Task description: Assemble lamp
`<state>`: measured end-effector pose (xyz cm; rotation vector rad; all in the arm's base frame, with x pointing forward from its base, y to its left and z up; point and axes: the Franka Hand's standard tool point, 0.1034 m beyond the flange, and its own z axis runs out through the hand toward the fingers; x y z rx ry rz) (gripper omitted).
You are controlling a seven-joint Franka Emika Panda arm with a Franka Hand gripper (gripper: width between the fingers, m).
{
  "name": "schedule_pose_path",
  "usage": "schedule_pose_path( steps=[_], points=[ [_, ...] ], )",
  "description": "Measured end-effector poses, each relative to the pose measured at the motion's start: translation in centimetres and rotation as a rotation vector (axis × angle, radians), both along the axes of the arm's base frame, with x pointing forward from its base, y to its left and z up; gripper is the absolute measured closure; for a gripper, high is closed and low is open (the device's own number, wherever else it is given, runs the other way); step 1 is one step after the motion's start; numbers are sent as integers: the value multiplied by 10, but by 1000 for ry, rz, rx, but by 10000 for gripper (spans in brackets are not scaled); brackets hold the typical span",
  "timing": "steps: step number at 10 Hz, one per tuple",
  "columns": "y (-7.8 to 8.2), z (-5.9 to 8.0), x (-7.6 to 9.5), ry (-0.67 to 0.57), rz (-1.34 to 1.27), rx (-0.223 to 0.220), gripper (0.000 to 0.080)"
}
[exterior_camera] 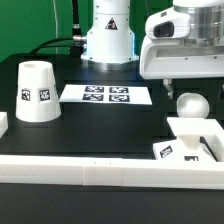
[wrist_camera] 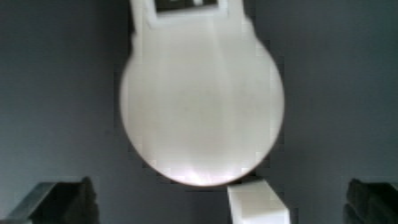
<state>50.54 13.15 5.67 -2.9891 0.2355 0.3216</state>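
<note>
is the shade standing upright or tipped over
Upright: the shade stands on its wide end on the table, narrow end up, tags facing out.

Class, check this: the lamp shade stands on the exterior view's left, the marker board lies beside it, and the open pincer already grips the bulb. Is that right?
One error: the pincer grips nothing. In the exterior view it hangs open above the bulb. The lamp shade does stand on that view's left, with the marker board beside it.
</note>
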Motion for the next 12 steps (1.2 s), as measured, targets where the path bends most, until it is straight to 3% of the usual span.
schedule_pose_path(
  steps=[8,12],
  points=[
    [-1,-6,-23,525,67,54,100],
    [0,-24,-30,706,93,74,100]
  ],
)
